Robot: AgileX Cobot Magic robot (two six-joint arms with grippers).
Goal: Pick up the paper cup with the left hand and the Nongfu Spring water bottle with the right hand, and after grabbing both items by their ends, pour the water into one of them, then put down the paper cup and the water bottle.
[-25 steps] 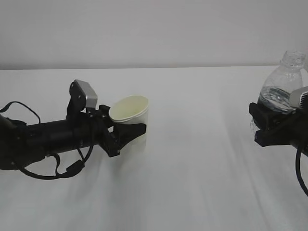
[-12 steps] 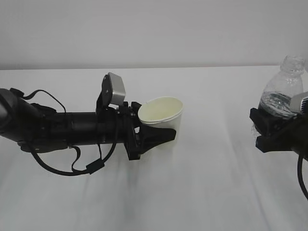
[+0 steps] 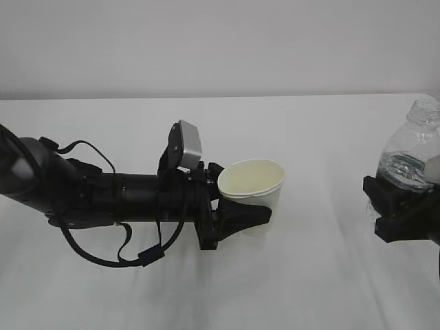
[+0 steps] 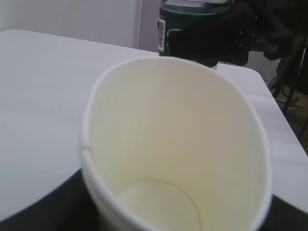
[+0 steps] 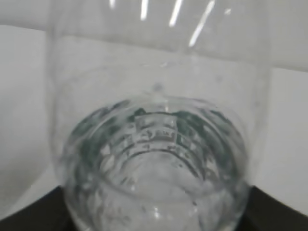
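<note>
Carried rightward, the paper cup (image 3: 256,194) nears the Nongfu Spring water bottle (image 3: 411,155).

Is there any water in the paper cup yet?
No, the left wrist view looks straight into the paper cup and its cream bottom is dry and bare.

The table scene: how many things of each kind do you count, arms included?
Paper cup: 1
Water bottle: 1
Robot arms: 2, the left gripper on the cup, the right gripper on the bottle
Total: 4
</note>
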